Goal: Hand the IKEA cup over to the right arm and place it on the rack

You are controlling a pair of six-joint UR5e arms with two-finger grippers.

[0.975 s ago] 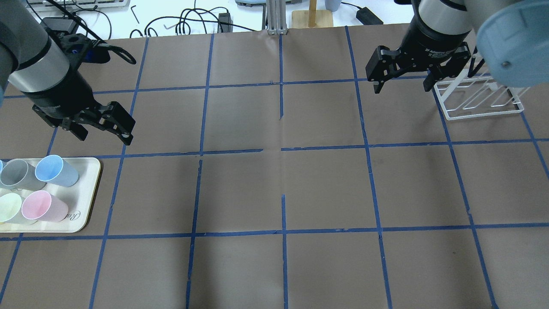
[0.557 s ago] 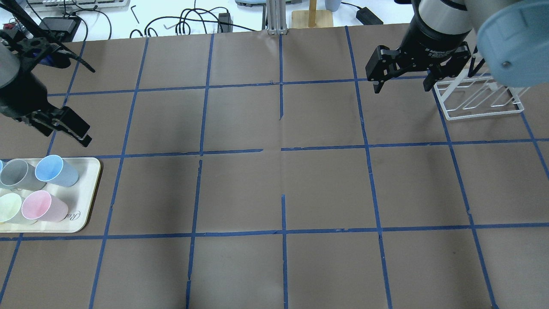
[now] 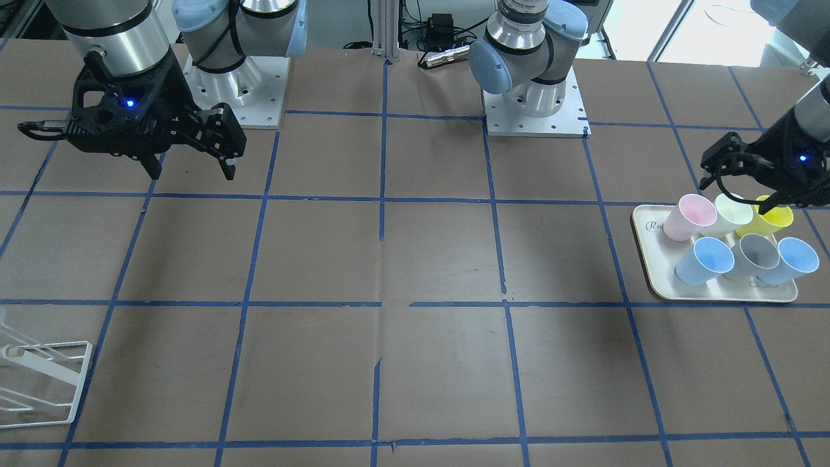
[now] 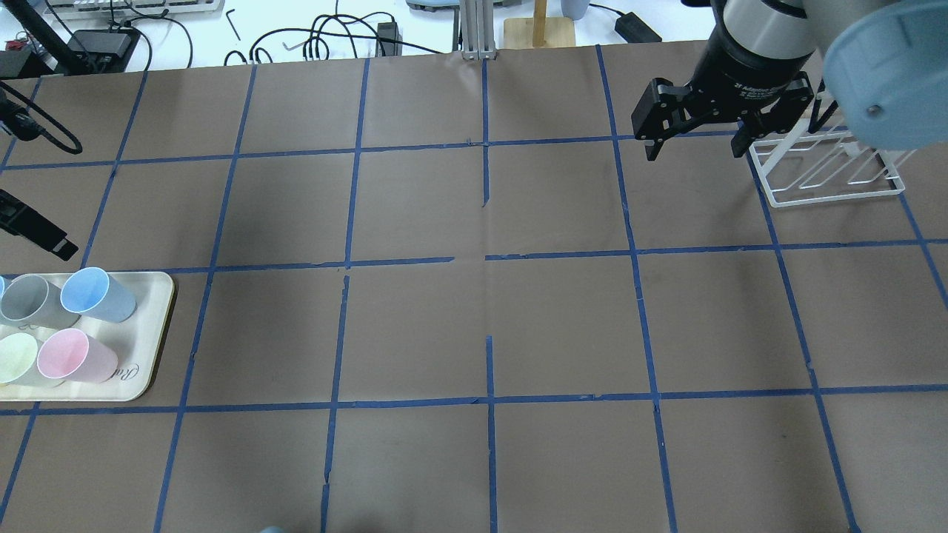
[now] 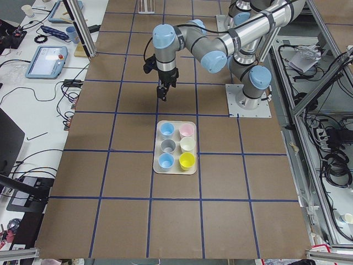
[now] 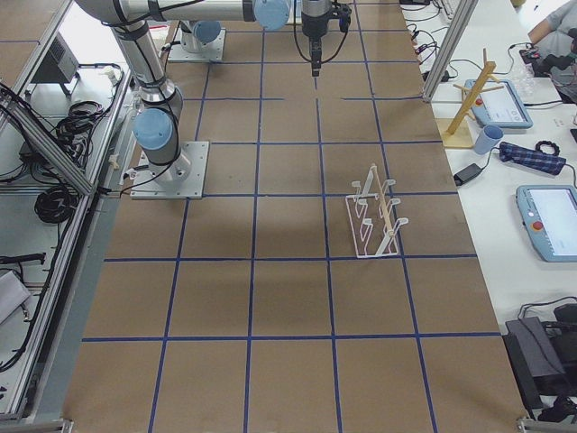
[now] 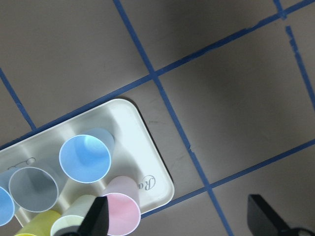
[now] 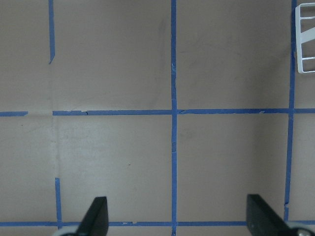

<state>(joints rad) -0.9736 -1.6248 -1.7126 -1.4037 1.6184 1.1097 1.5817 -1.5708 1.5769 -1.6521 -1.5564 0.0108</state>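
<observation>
Two alike pale-blue cups (image 3: pixel 705 259) (image 3: pixel 790 259) stand on the cream tray (image 3: pixel 655 266) with a grey, a pink, a pale-green and a yellow cup. Both blue cups show overhead and in the left wrist view (image 7: pixel 86 156). My left gripper (image 3: pixel 736 193) is open and empty above the tray's robot-side edge; overhead only one finger (image 4: pixel 35 235) shows. My right gripper (image 4: pixel 695 154) is open and empty, hovering just left of the white wire rack (image 4: pixel 829 174).
The rack (image 3: pixel 45 383) stands at the table's far right corner region, and its corner shows in the right wrist view (image 8: pixel 306 39). Brown paper with a blue tape grid covers the table. Cables and devices lie beyond the table's far edge.
My left gripper has moved left, almost out of the overhead view, to above the tray's near side. My right gripper has stayed nearly still by the rack.
</observation>
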